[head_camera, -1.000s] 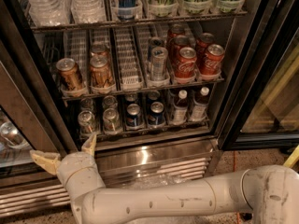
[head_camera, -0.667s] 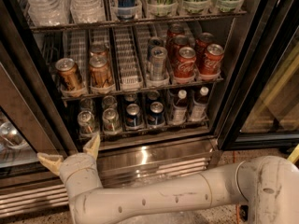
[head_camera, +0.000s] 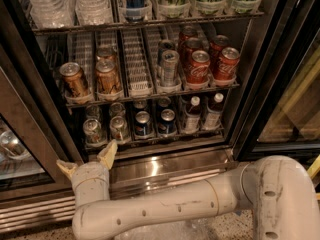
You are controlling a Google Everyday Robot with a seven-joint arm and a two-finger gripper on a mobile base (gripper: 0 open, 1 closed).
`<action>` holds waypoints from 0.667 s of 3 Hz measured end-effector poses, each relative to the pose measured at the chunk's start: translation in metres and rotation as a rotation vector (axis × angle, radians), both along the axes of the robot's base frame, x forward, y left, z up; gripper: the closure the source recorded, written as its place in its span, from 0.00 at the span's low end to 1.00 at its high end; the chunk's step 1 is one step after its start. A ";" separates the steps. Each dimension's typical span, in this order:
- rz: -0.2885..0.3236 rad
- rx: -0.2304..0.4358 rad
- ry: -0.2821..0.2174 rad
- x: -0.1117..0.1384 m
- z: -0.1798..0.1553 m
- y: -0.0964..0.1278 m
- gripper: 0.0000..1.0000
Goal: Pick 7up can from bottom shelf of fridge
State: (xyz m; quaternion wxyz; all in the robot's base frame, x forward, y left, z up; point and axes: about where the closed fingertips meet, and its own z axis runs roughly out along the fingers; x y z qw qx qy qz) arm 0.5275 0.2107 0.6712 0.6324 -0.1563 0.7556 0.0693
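The fridge (head_camera: 252,79) stands open in front of me. On its bottom shelf (head_camera: 150,138), two pale silver-green 7up cans (head_camera: 93,130) (head_camera: 119,128) stand at the front left, with more behind them. My gripper (head_camera: 87,160) is open and empty, just below and in front of the shelf's left end, its two tan fingers (head_camera: 107,154) pointing up toward the 7up cans. It touches nothing.
Dark blue Pepsi cans (head_camera: 143,123) and two small bottles (head_camera: 190,115) fill the rest of the bottom shelf. The rack above holds bronze cans (head_camera: 74,79), a silver can (head_camera: 169,67) and red Coca-Cola cans (head_camera: 226,63). A steel base (head_camera: 165,166) lies below. My white arm (head_camera: 200,204) crosses the foreground.
My gripper has shifted slightly right and a little down near the bottom shelf's left end. The cans have not moved.
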 end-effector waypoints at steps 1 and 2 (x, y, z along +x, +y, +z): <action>0.000 0.000 0.000 0.000 0.000 0.000 0.00; -0.043 0.012 0.020 0.005 -0.022 -0.002 0.00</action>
